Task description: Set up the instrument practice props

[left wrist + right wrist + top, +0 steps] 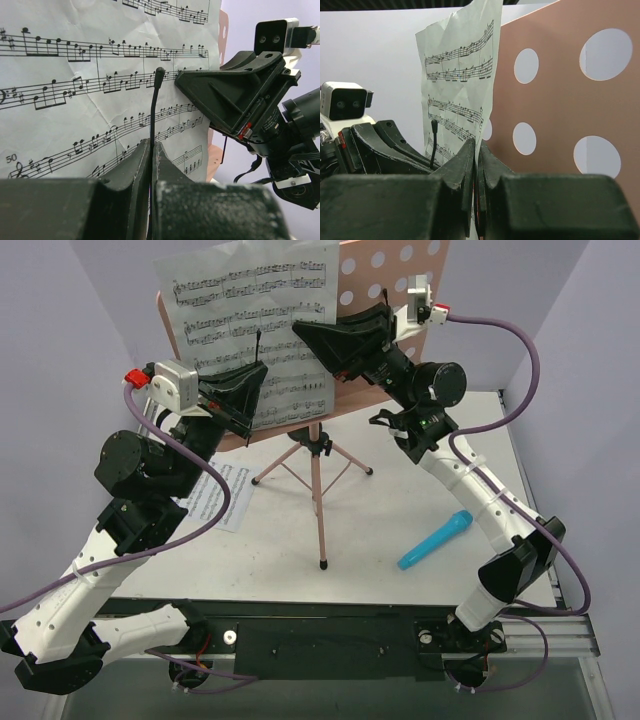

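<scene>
The pink music stand [318, 502] stands mid-table on thin tripod legs, and its hole-punched desk [392, 262] faces me. One white sheet of music [250, 300] lies against the desk. My left gripper [257, 373] is shut on a black wire page holder [258, 345] in front of the sheet; in the left wrist view the wire [155, 100] rises from between the closed fingers [135, 160]. My right gripper [300, 332] is shut on the sheet's right edge, with the sheet [460, 75] pinched beside the desk [560, 105]. A second sheet [218, 495] lies flat on the table.
A blue toy microphone [435, 540] lies on the table at the right, beside my right arm. The two grippers are close together in front of the desk. Purple walls enclose the table at the back and sides.
</scene>
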You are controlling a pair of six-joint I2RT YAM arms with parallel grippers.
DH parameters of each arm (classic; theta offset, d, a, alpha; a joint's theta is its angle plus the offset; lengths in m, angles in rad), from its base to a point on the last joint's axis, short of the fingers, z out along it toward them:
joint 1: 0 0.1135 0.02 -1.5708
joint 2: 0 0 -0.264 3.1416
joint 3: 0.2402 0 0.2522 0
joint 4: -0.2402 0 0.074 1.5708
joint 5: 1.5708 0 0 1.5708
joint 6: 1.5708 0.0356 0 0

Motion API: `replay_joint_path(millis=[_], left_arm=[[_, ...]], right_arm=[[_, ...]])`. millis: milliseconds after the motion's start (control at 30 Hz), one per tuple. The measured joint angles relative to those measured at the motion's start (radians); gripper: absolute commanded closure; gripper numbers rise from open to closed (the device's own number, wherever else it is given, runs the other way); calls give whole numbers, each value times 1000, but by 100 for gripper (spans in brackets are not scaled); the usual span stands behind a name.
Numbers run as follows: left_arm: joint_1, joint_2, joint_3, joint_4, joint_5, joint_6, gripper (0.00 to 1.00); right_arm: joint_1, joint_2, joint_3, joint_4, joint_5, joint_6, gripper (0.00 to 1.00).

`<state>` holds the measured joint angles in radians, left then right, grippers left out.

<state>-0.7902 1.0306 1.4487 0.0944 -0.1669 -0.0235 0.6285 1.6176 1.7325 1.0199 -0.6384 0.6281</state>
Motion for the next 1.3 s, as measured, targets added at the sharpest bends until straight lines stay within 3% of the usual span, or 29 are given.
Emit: replay_joint_path(millis=[1033,1100,1200,1300], left_arm=[[13,0,-12,18,3,-19,100],[13,-1,-14,22,4,-19,94],[13,-2,-16,23,4,-19,76],[13,-3,-17,30,5,-21,65]], right_arm=[[13,50,75,6,-60,19,100],[14,50,75,6,-62,19,100],[14,50,75,6,-66,19,100],[14,50,75,6,-66,19,100]])
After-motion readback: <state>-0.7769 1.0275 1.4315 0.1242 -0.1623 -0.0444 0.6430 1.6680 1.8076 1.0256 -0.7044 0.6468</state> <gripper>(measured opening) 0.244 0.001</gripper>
